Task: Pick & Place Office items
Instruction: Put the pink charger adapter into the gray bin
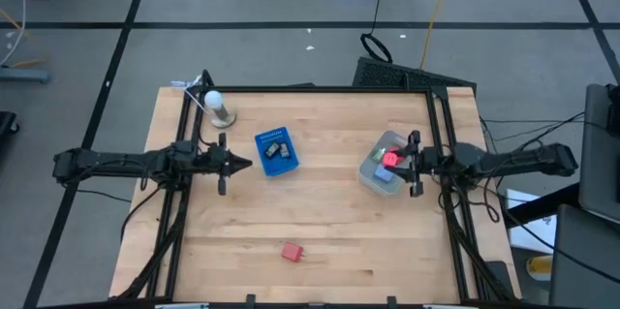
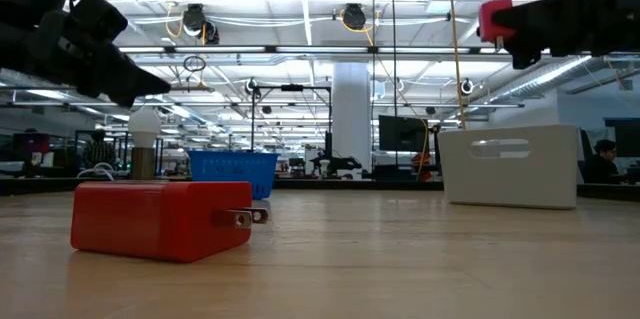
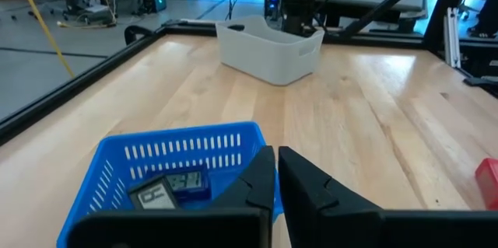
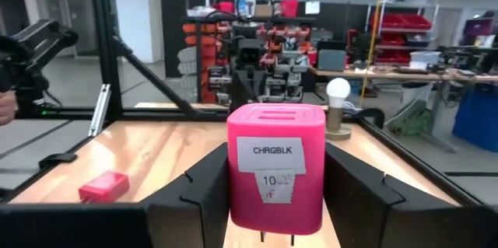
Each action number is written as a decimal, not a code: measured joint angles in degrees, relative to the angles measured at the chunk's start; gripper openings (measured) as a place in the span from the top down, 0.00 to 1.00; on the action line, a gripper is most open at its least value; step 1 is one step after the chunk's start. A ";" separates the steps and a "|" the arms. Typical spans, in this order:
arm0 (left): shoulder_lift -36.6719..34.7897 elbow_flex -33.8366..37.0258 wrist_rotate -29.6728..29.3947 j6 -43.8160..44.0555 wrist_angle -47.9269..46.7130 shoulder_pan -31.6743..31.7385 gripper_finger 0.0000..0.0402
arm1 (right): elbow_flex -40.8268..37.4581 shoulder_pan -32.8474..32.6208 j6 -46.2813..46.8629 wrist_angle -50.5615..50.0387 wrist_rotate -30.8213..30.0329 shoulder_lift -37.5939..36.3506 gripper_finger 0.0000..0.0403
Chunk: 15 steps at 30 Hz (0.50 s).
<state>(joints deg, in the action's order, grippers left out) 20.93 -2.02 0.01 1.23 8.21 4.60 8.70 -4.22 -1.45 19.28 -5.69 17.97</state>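
Note:
My right gripper [image 4: 276,172] is shut on a pink charger block [image 4: 276,135] labelled CHRGBLK, held above the grey translucent bin [image 1: 376,169] near the table's right side. In the low view, block [image 2: 496,19] hangs well above the bin [image 2: 510,165]. A red charger block [image 1: 293,252] lies flat on the table near its front edge, prongs sticking out sideways [image 2: 245,217]. My left gripper [image 1: 240,164] is shut and hovers just left of the blue tray [image 1: 276,151], which holds small dark and blue bits [image 3: 170,189]. My right gripper pinches the pink charger block by its two opposite side faces [image 4: 233,178], one finger [image 4: 204,190] on each side. The fingers come in level from the table's right side. The block is lifted clear above the bin, upright, with its prongs pointing down.
A light bulb on a stand [image 1: 215,105] sits at the table's far left corner. A black frame rail [image 1: 320,89] borders the table. Bare wood [image 1: 329,193] lies between the tray and the bin.

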 joint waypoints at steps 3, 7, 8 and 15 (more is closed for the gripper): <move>0.00 0.00 -0.01 0.00 -0.64 0.00 0.93 | -2.53 0.84 0.21 1.66 0.05 -2.18 0.60; 0.00 0.00 -0.03 0.02 -0.72 0.00 0.94 | -4.67 1.59 0.26 3.41 1.47 -4.84 0.60; 0.00 0.00 -0.04 0.03 -0.72 0.00 0.95 | -4.99 1.78 0.33 3.14 1.47 -5.38 0.60; 0.00 0.00 -0.07 0.03 -0.72 0.00 0.99 | -4.93 3.14 0.82 3.39 1.36 -6.68 0.60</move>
<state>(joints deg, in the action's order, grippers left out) 20.93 -2.02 -0.05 1.26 7.49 4.60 3.76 -1.08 -0.63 22.67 -4.33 11.29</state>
